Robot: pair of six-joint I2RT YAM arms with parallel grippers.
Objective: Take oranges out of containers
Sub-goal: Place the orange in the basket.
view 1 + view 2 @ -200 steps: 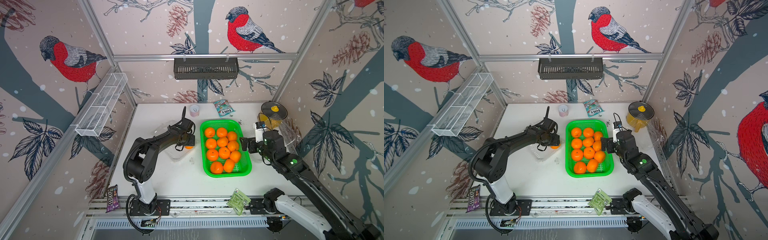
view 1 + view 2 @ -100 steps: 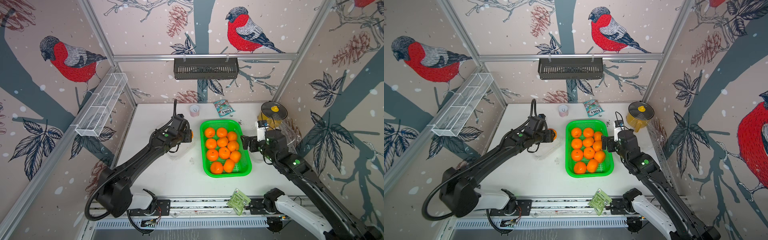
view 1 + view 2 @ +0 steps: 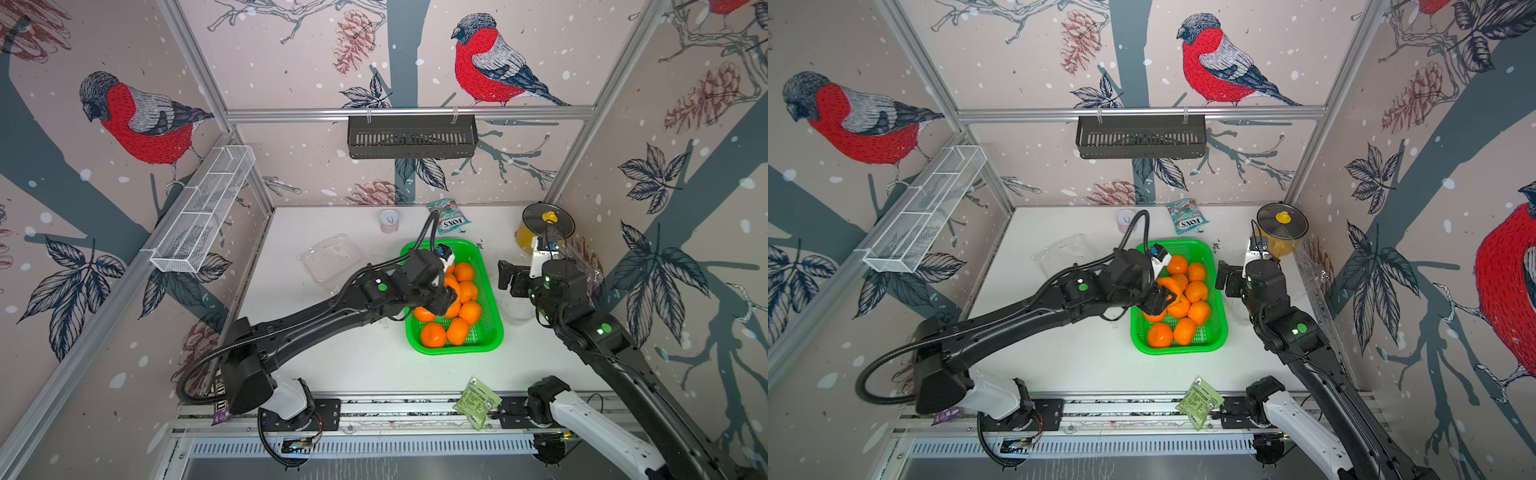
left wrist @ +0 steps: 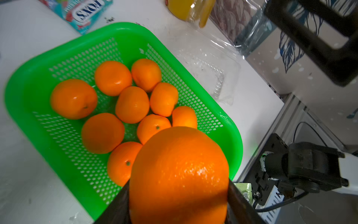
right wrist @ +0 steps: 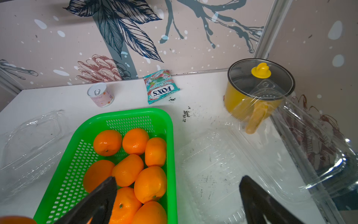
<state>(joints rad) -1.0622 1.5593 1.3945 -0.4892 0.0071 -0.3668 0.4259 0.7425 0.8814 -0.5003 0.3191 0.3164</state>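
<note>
Green tray (image 3: 453, 348) of oranges (image 3: 433, 334) between containers (image 3: 330, 257)

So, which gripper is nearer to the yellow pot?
Right. The right gripper hangs open close beside the yellow pot; the left gripper holds an orange over the green tray.

held orange (image 4: 179, 174) cut off by frame edge in left wrist view, hides most of left gripper (image 4: 178, 184), 2 fingers (image 4: 238, 203) barely showing. Both top views: left arm (image 3: 332, 307) covers part of green tray (image 3: 457, 349); oranges (image 3: 457, 330) under it uncountable. Right wrist view: clear container (image 5: 213, 170) outline faint.
</note>
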